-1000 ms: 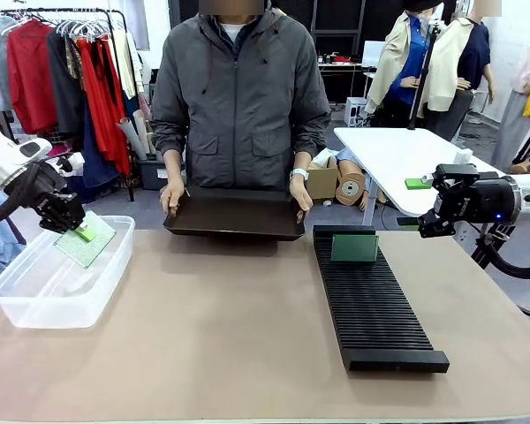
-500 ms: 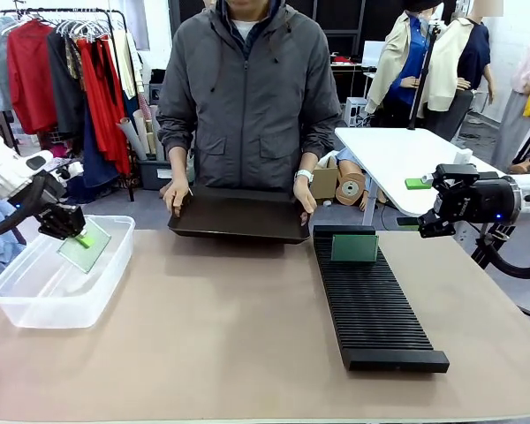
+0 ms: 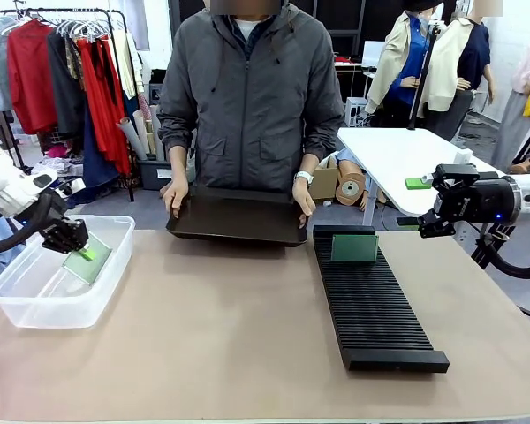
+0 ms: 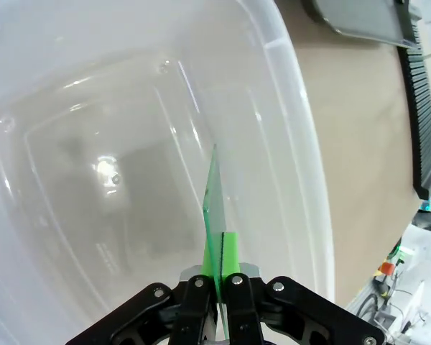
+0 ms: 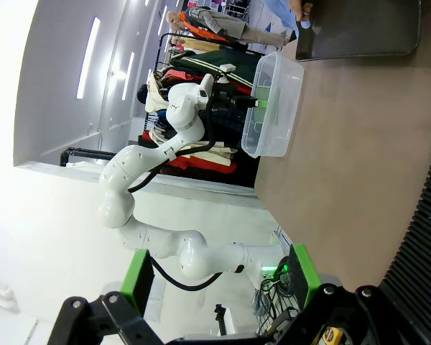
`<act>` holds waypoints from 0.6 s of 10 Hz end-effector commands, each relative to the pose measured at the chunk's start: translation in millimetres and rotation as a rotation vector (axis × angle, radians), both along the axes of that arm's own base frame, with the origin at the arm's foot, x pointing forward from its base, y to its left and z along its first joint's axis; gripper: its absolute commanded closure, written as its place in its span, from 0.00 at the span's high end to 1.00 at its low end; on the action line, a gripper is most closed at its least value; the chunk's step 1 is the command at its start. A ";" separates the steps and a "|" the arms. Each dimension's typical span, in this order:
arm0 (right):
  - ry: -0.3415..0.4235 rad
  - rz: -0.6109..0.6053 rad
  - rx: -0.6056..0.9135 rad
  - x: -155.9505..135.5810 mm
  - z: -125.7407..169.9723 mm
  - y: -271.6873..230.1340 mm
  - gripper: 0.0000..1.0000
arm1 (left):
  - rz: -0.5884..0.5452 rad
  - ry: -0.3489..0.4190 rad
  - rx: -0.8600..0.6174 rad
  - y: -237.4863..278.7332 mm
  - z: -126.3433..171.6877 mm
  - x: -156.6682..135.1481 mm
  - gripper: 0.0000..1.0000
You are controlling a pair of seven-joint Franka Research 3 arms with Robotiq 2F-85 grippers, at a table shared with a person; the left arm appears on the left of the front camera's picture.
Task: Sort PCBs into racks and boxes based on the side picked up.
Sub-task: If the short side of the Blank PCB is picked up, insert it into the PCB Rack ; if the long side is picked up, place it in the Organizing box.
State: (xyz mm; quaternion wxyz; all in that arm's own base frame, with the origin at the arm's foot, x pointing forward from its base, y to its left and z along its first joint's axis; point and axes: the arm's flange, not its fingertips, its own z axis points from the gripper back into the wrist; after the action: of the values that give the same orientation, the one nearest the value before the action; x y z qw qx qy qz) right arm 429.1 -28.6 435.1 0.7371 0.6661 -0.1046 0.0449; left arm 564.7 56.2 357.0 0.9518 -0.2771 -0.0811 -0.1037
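My left gripper (image 3: 79,251) is shut on a green PCB (image 3: 89,263) and holds it tilted, low inside the clear box (image 3: 60,316) at the table's left. In the left wrist view the PCB (image 4: 212,208) shows edge-on between my fingers (image 4: 219,282), above the box's floor (image 4: 115,165). A second PCB (image 3: 354,248) stands upright in the far end of the long black rack (image 3: 375,314). My right gripper (image 3: 428,201) hangs open with nothing in it, right of the rack's far end. Its green pads (image 5: 138,280) stand wide apart in the right wrist view.
A person at the far side holds a flat black tray (image 3: 237,218) by both ends at the table edge. A white side table (image 3: 397,159) stands behind my right gripper. Bare tan tabletop (image 3: 221,327) lies between box and rack.
My left gripper has gone down and slightly toward the near side, lowering the PCB deeper into the box. The right arm has stayed still.
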 end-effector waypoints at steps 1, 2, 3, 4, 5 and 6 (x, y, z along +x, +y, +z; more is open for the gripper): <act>-0.004 0.003 0.006 -0.3 2.4 0.2 1.00 | 0.009 -0.026 -0.021 2.7 -8.0 4.8 0.00; -0.004 0.003 0.006 -0.3 2.4 0.2 1.00 | 0.008 -0.013 -0.025 2.2 -13.6 4.8 0.00; -0.004 0.003 0.006 -0.3 2.4 0.2 1.00 | 0.002 -0.004 -0.029 1.0 -18.3 6.1 0.00; -0.004 0.003 0.006 -0.3 2.4 0.2 1.00 | -0.003 0.004 -0.031 0.5 -21.7 9.8 0.00; -0.004 0.003 0.006 -0.3 2.4 0.2 1.00 | 0.000 0.008 -0.028 1.6 -23.3 12.2 0.00; -0.004 0.003 0.006 -0.3 2.4 0.2 1.00 | 0.006 0.008 -0.022 3.0 -23.3 13.1 0.07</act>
State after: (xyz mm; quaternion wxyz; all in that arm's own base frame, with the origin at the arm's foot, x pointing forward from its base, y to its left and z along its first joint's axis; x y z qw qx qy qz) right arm 429.1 -28.6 435.1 0.7371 0.6661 -0.1046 0.0449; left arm 573.6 55.3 331.3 0.9517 -0.2825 -0.0703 -0.0978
